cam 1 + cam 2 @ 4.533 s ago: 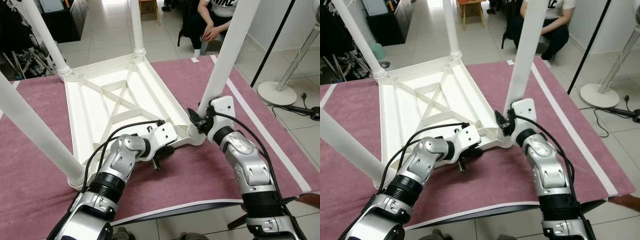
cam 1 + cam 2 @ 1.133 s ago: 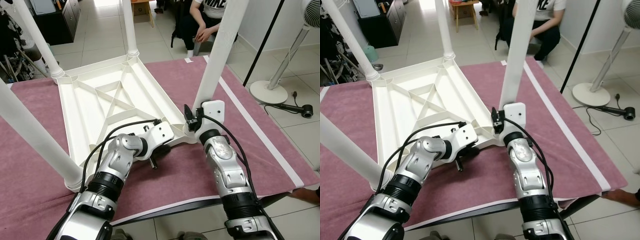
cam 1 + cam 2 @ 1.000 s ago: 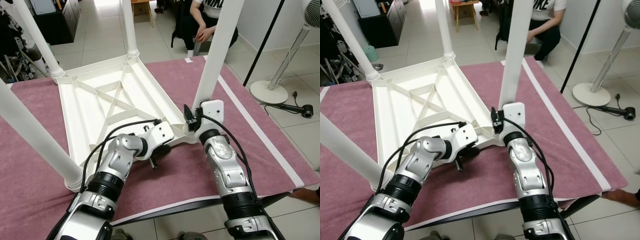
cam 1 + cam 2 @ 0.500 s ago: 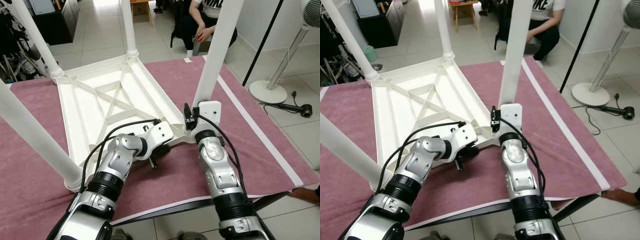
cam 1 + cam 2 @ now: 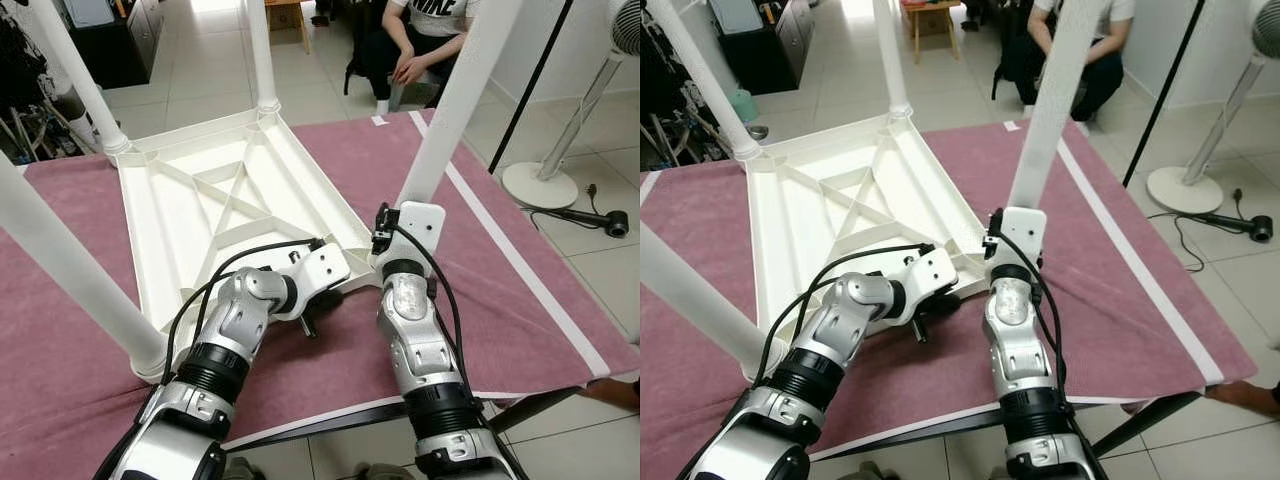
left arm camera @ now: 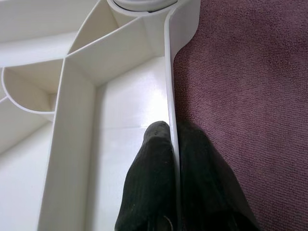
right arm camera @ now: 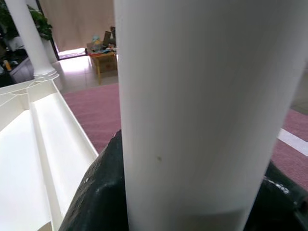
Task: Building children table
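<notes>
The white table top [image 5: 220, 210] lies upside down on a maroon cloth [image 5: 520, 290]. Legs stand at its far left corner [image 5: 75, 75], far right corner [image 5: 258, 50] and near left corner [image 5: 70, 270]. A fourth leg [image 5: 450, 110] rises from the near right corner, leaning to the right. My right gripper [image 5: 385, 228] is shut around that leg's base; in the right wrist view the leg [image 7: 192, 96] sits between the black fingers [image 7: 96, 192]. My left gripper [image 5: 308, 318] is shut on the table's near rim [image 6: 169, 72], one finger on each side of the wall.
A person [image 5: 410, 40] sits on a low stool beyond the table. A fan stand [image 5: 545, 180], a black pole [image 5: 520, 90] and a floor cable [image 5: 610, 225] are at the right. A dark cabinet [image 5: 110, 40] stands at the back left. The cloth's front edge runs just below my elbows.
My right forearm has swung left under the gripper and now stands nearly upright. The held leg leans further to the right. The left arm has stayed on the rim.
</notes>
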Motion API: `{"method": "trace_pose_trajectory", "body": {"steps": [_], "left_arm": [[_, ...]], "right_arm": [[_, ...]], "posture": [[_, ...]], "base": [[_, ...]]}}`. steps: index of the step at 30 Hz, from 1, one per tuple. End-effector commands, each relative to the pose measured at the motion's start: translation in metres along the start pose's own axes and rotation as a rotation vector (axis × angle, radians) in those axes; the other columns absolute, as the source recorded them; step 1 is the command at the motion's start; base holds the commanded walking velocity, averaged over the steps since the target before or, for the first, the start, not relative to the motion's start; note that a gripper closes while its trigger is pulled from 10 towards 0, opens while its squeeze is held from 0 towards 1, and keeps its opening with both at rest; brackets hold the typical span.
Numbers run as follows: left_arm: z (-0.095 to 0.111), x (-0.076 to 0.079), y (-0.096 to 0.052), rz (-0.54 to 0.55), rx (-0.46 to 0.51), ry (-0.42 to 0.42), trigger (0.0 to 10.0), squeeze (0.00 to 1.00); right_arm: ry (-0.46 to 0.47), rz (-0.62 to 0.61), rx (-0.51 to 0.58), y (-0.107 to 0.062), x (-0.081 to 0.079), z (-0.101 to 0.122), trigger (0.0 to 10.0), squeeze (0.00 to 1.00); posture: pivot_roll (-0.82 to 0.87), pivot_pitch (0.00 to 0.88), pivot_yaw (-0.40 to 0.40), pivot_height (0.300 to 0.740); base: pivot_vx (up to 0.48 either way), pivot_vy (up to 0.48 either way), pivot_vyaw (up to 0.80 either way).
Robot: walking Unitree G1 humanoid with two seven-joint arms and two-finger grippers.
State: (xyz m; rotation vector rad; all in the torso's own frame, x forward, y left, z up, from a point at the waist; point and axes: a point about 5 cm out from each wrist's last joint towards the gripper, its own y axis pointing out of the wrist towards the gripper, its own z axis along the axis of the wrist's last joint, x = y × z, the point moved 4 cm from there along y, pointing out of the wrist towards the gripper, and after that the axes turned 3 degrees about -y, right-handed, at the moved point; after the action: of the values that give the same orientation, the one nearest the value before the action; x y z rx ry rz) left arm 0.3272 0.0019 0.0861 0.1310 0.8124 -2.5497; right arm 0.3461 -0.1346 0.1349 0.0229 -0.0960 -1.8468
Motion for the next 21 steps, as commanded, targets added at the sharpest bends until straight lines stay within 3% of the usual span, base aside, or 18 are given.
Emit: {"method": "trace_pose_trajectory", "body": {"steps": [1,14,16,21], "left_arm": [[-0.023,-0.037,-0.01,0.402,-0.073,-0.009,10.0,0.0],[-0.024,-0.036,-0.009,0.404,-0.073,-0.015,10.0,0.0],[-0.023,-0.036,-0.009,0.404,-0.07,-0.016,10.0,0.0],[-0.021,-0.037,-0.01,0.406,-0.063,-0.014,10.0,0.0]], "right_arm": [[-0.06,-0.092,-0.27,-0.017,0.018,-0.066,10.0,0.0],[-0.131,0.044,-0.182,-0.011,0.004,-0.055,10.0,0.0],[-0.172,0.097,-0.165,-0.016,0.002,-0.058,10.0,0.0],[-0.171,0.111,-0.162,-0.027,0.01,-0.068,10.0,0.0]], "posture": [[-0.02,0.0,0.119,0.74],[-0.02,0.0,0.115,0.74],[-0.02,0.0,0.111,0.74],[-0.02,0.0,0.117,0.74]], "base": [[0.0,0.0,0.0],[0.0,0.0,0.0],[0.0,0.0,0.0],[0.0,0.0,0.0]]}}
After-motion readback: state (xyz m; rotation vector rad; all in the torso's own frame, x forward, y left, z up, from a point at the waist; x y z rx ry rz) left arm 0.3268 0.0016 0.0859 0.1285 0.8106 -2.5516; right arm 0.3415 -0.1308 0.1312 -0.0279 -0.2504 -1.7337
